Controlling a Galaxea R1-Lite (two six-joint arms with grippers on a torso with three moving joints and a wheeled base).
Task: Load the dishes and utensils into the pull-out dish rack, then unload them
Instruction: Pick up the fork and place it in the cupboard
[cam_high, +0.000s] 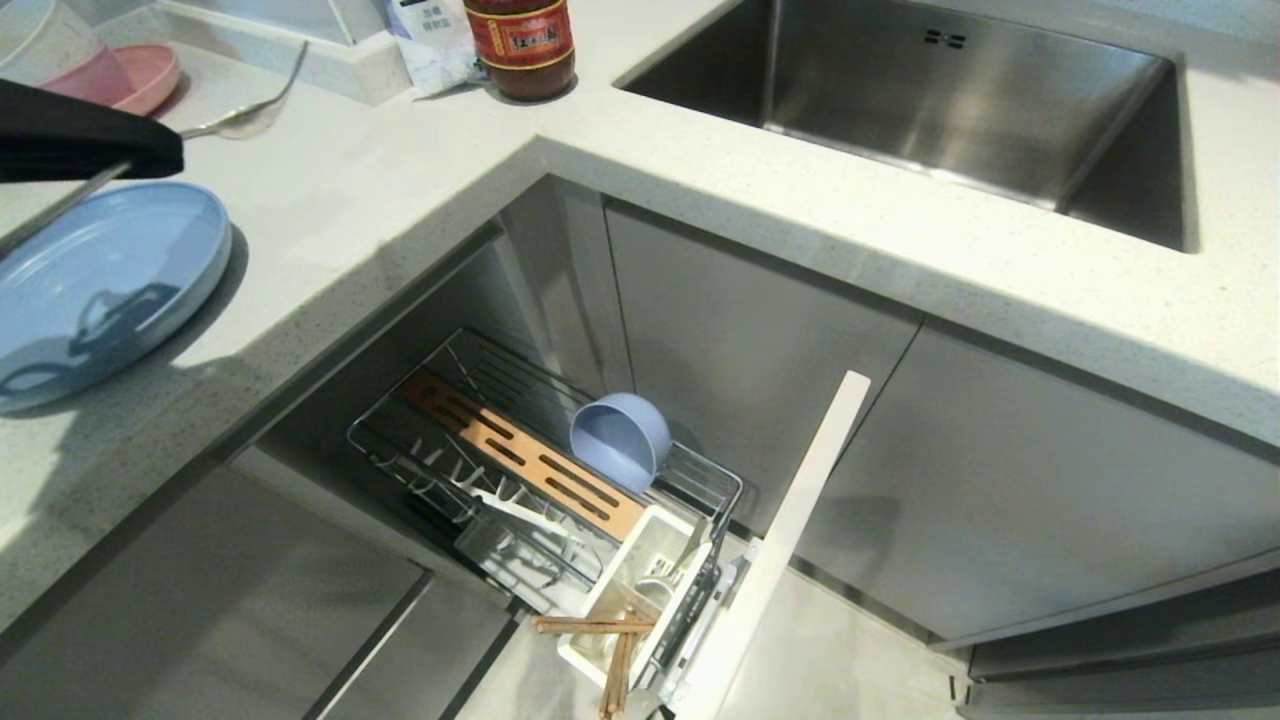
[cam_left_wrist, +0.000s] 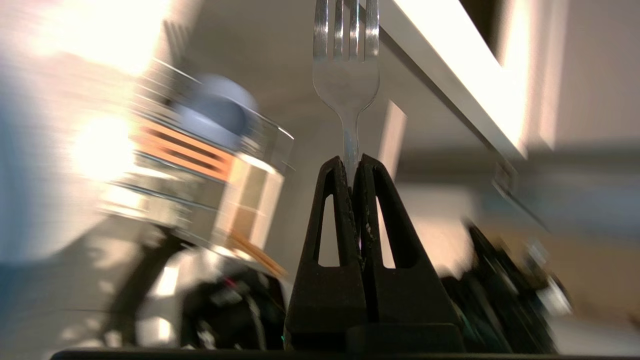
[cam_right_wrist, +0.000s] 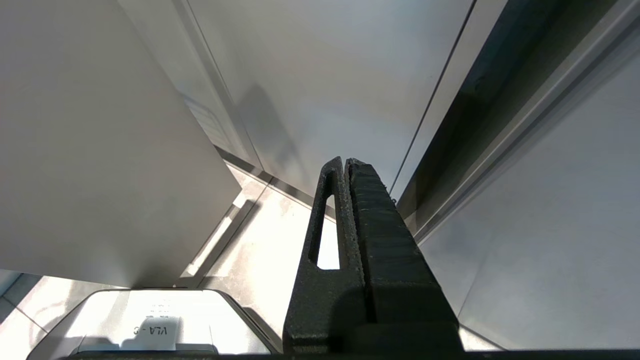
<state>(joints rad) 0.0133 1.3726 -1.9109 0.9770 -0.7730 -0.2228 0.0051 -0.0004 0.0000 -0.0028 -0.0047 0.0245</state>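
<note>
The left gripper (cam_left_wrist: 354, 159) holds the fork (cam_left_wrist: 346, 85) by its handle, jaws clamped on it, above the counter (cam_high: 420, 200) beside the plate (cam_high: 95, 275). The bowl (cam_high: 620, 438) and chopsticks (cam_high: 612, 650) sit in the dish rack (cam_high: 560, 480) below the counter. The right gripper (cam_right_wrist: 346, 161) hangs with jaws closed, empty.

Steel sink (cam_high: 960, 100) in countertop (cam_high: 420, 190); sauce bottle (cam_high: 520, 45), pink plate (cam_high: 145, 75) behind.

L-shaped pale speckled worktop (cam_high: 420, 200) w/ steel sink (cam_high: 960, 110) inset; grey cabinet fronts (cam_high: 1000, 480) below, pale tiled floor (cam_high: 830, 660). Bright light from upper left, hard shadows under worktop edge.
</note>
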